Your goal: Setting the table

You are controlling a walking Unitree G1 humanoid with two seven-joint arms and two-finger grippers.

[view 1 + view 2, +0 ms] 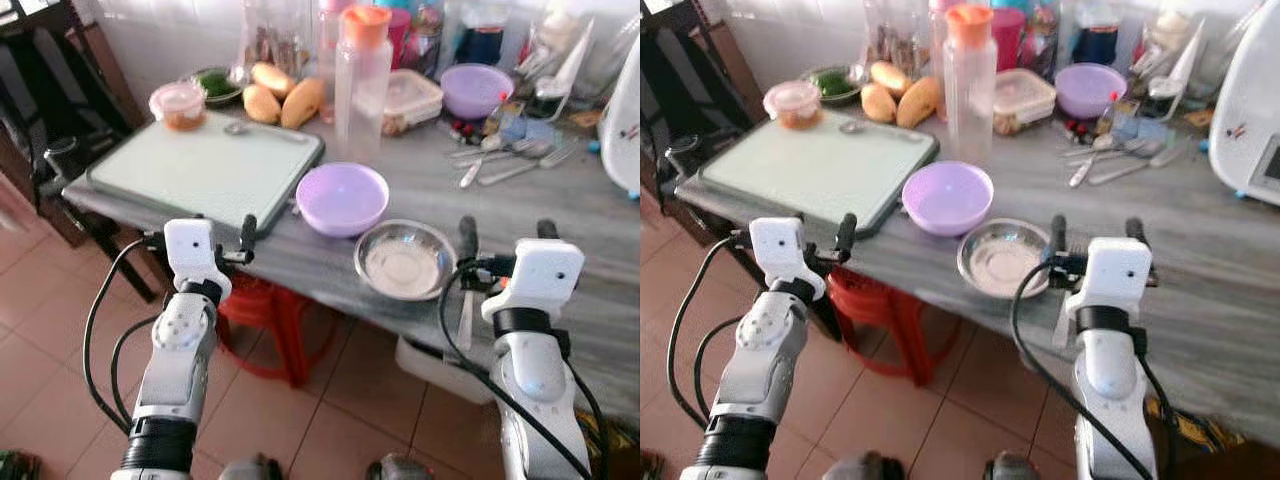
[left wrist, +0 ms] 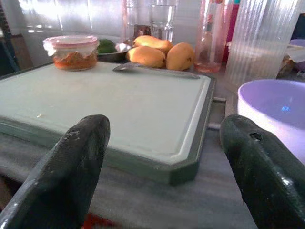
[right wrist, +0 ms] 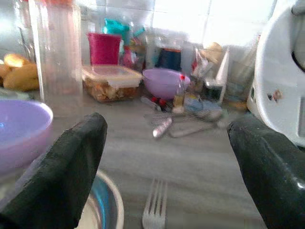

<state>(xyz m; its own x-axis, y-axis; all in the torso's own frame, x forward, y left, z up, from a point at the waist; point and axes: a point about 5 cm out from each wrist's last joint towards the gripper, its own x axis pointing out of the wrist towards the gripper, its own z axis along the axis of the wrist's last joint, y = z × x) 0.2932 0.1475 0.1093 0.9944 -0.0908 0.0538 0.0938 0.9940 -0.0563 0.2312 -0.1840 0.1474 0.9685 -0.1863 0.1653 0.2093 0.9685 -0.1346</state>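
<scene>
L gripper (image 1: 200, 238) fingers spread wide, nothing between them, held at the near edge of the grey table (image 1: 560, 220). Just ahead of its fingers (image 2: 71, 167): pale green cutting board (image 2: 105, 105) w/ dark rim. At the board's far side a spoon (image 2: 152, 70) and a lidded jar w/ orange contents (image 2: 72, 51); past those, mangoes (image 2: 157, 53) & a dish of greens (image 1: 215, 84). Beside its right finger: lilac bowl (image 1: 342, 198), empty.

R gripper (image 1: 503, 250) also spread, holding nothing, over the table's near edge. Steel bowl (image 1: 405, 258) sits just beside its left finger, near the lilac bowl; can't tell if touching. Between the R fingers (image 3: 71, 162), flat on the table: a fork (image 3: 155, 205), tines pointing away. Further ahead: loose cutlery pile (image 3: 183, 125), second purple bowl (image 3: 164, 82), lidded food box (image 3: 110, 82), tall clear bottle w/ orange cap (image 1: 362, 75). White appliance (image 3: 281, 81) off to the right finger's side.
</scene>
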